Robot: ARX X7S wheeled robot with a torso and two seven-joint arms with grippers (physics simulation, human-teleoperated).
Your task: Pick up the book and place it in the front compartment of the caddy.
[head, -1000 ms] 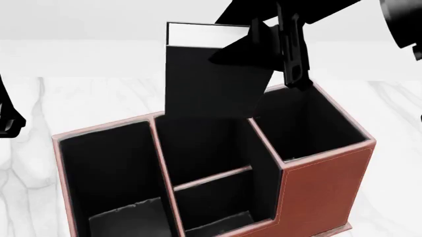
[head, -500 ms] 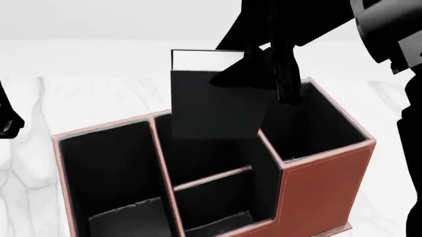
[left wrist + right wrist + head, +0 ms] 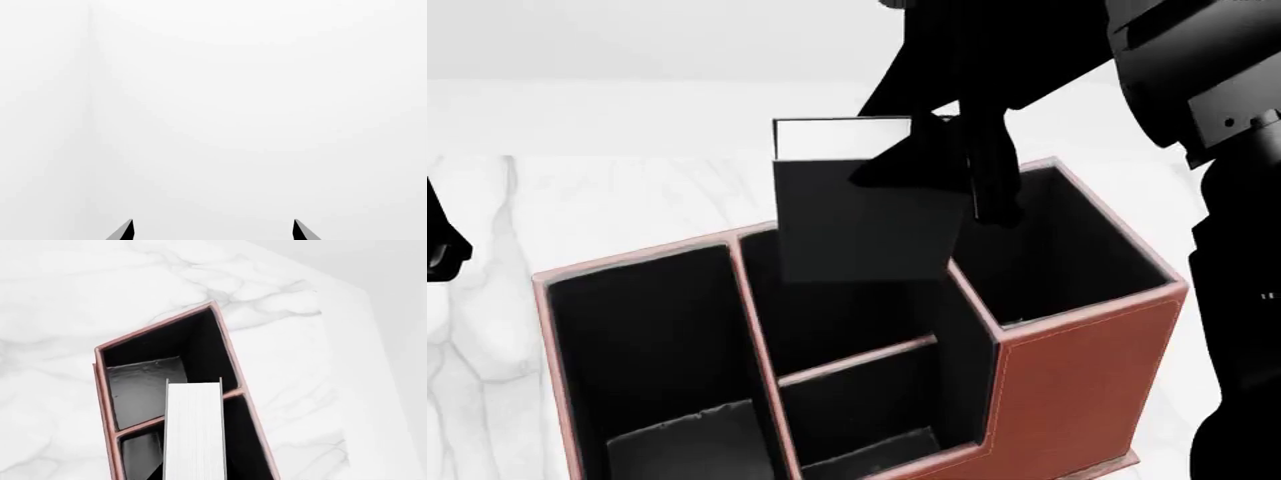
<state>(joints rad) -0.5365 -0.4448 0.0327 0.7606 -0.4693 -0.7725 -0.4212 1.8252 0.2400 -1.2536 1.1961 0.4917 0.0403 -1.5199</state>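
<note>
— Why hold the book upright?

— So I can slide it edgewise into the box; it hangs above the middle cells, white page edge up.

— Fingers?

— My right fingers pinch its top corner (left ones spread, empty, off the surface).
</note>
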